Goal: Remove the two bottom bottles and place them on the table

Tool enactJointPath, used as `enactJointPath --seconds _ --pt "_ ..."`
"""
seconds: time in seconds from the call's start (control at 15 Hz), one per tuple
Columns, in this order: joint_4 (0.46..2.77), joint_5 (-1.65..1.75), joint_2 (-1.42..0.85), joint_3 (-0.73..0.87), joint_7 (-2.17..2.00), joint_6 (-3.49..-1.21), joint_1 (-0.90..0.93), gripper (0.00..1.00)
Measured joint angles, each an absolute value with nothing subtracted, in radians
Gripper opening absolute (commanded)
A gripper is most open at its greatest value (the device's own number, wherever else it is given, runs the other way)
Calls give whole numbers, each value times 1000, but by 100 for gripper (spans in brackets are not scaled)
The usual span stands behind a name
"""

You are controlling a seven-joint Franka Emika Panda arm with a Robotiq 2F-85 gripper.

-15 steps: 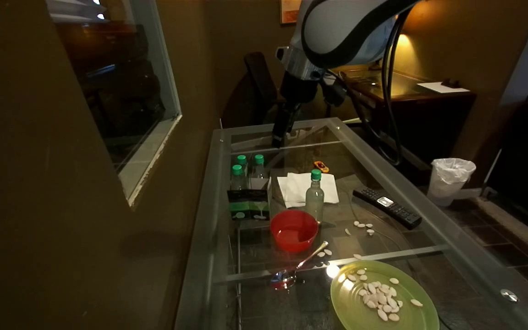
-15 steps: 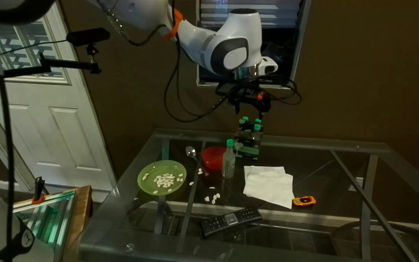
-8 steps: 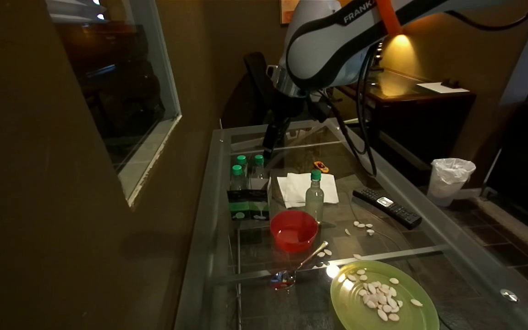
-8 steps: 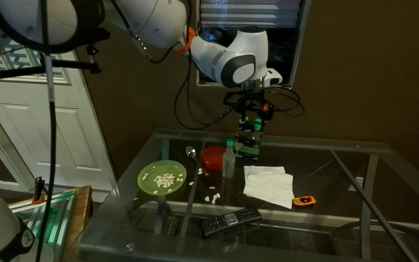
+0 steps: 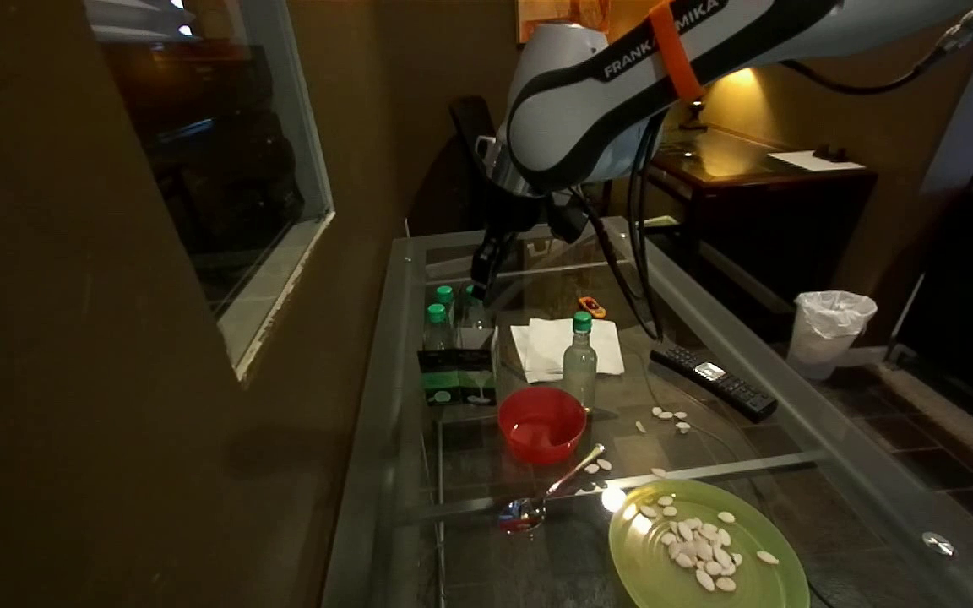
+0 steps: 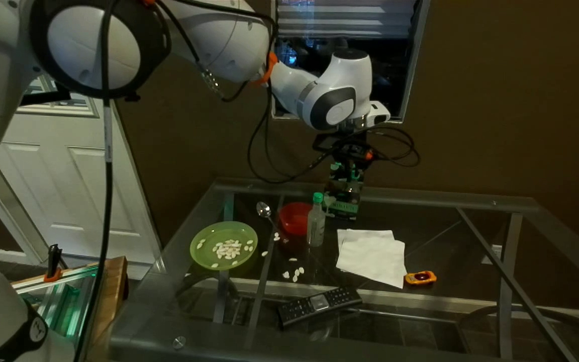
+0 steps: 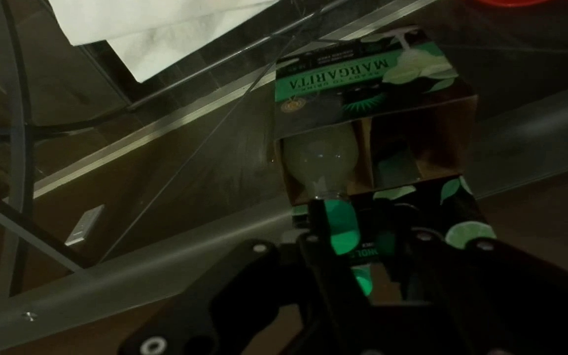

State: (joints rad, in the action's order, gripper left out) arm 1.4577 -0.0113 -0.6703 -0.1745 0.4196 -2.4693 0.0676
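Three green-capped clear bottles show in a dark Margarita carton (image 5: pixel 458 377) on the glass table (image 6: pixel 450 241); which are the bottom bottles I cannot tell for sure. A fourth bottle (image 5: pixel 579 371) stands upright on the table, outside the carton. In the wrist view my gripper (image 7: pixel 353 212) is partly closed around the green cap (image 7: pixel 343 231) of a carton bottle (image 7: pixel 321 155). One finger lies along the cap; a gap shows between the cap and the opposite finger. Behind it another cap (image 7: pixel 363 281) is partly hidden. The compartment beside the bottle has no bottle.
A red bowl (image 6: pixel 294 218) and a spoon (image 5: pixel 554 490) lie near the carton. Also on the table are white napkins (image 6: pixel 372 256), an orange object (image 6: pixel 420 277), a remote (image 6: pixel 319 304) and a green plate (image 6: pixel 224 246) of pale pieces. A wall stands close behind the carton.
The arm has come down toward the carton, and the gripper now reaches a bottle's cap there. Its jaws have narrowed. The bottles and carton show no clear movement.
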Motion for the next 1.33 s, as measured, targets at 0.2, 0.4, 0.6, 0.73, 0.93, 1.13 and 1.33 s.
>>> enactJointPath --seconds 0.2,0.4,0.6,0.73,0.93,1.13,1.33 --pt "1440 -6 -681 -175 421 -2475 68 17" --pt "1432 0 -687 -175 421 -2478 68 47" --pt "1430 3 -690 -175 424 -2480 70 54" --pt "1430 5 -690 -175 427 -2486 73 54" --pt "1429 8 -692 -175 428 -2492 75 48" --pt "1429 13 -699 -175 428 -2493 76 40" --pt "1429 24 -710 -171 428 -2493 76 7"
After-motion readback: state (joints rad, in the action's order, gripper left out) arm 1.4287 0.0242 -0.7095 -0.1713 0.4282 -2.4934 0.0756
